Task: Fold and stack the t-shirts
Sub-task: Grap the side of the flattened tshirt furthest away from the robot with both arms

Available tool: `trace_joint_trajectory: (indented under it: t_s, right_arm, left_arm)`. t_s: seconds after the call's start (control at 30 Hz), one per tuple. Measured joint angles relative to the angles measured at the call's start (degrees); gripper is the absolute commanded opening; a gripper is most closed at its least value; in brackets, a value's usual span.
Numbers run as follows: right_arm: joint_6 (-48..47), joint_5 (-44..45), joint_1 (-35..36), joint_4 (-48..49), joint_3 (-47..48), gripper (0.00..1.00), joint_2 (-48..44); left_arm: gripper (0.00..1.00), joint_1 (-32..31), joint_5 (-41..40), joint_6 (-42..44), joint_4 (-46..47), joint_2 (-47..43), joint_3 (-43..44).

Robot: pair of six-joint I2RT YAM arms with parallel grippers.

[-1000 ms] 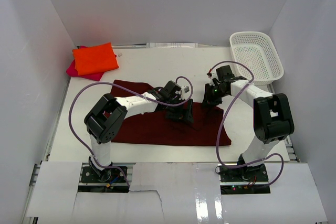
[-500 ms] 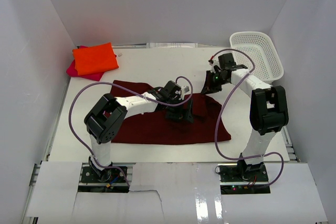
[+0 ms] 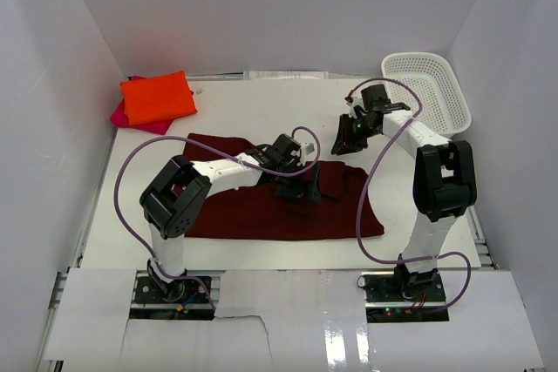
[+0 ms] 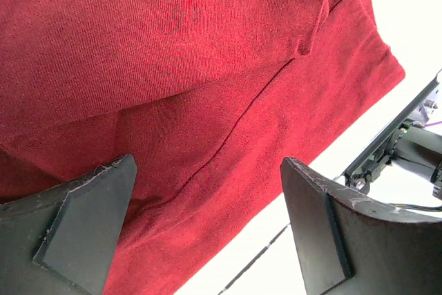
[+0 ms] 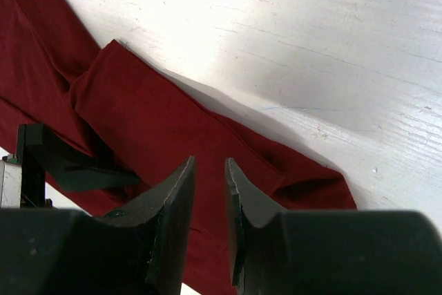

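Right wrist view: right arm's fingers (image 5: 176,198) stand narrowly apart, empty, over the far right corner of the dark maroon-red cloth t-shirt (image 5: 159,122). From overhead the shirt spreads across the middle of the white counter (image 5: 311,46), long axis 9-to-3. Left arm's fingers (image 4: 83,205), spread wide, hover over its middle, nearer.

The right pincer (image 5: 209,166) has risen from the maroon t-shirt (image 3: 253,211) and drawn back toward the far side of the desk (image 3: 261,111). Its jaws now stand slightly parted, empty.
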Motion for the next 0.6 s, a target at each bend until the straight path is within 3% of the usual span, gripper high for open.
trace_joint_trajectory:
  t_s: [0.33, 0.6]
  right_arm:
    - [-0.5, 1.8, 0.0, -0.7, -0.6, 0.44, 0.0]
    - [-0.9, 4.9, -0.3, -1.1, -3.0, 0.49, 0.0]
  left_arm:
    - [0.98, 0.0, 0.0, 0.0, 0.0, 0.0, 0.0]
    - [0.98, 0.0, 0.0, 0.0, 0.0, 0.0, 0.0]
